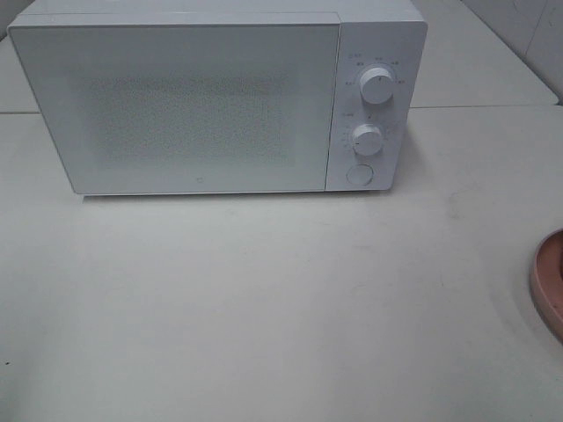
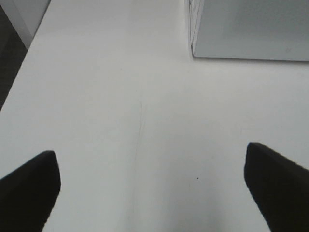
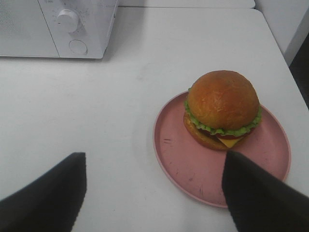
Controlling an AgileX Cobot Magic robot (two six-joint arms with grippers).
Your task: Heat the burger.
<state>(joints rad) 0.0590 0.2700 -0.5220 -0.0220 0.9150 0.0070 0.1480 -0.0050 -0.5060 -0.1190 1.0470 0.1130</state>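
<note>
**Operator:** White microwave (image 1: pixel 215 97), door closed, two dials and a round button on its control panel. Confirm task status.

**Technician:** No step appears complete. The burger (image 3: pixel 222 108) sits on the pink plate (image 3: pixel 181 159), off-centre toward the plate's far side, outside the oven. The door is not yet open.

**Operator:** State of the right gripper?

**Technician:** Right gripper (image 3: pixel 153 191) is released, jaws spread wide, nothing between them. The burger lies ahead of it and toward the finger on the plate side. That finger overlaps the plate's near edge in the wrist view; contact cannot be confirmed. The microwave's control panel is farther ahead, toward the opposite finger, well apart from the plate.

**Operator:** Left gripper?

**Technician:** Left gripper (image 2: pixel 150 188) is released as well, jaws fully apart, empty. Directly ahead of it is bare table (image 2: pixel 120 96). A lower corner of the microwave stands farther ahead, off to one finger's side. Neither arm appears in the high view; only the plate's rim shows there, at the edge.

**Operator:** Remaining procedure?

**Technician:** By judgement, all of it: open the door, pick up the burger or its plate, place it in the cavity, close the door, set the dials. The door shows no handle, so the button probably releases it.
</note>
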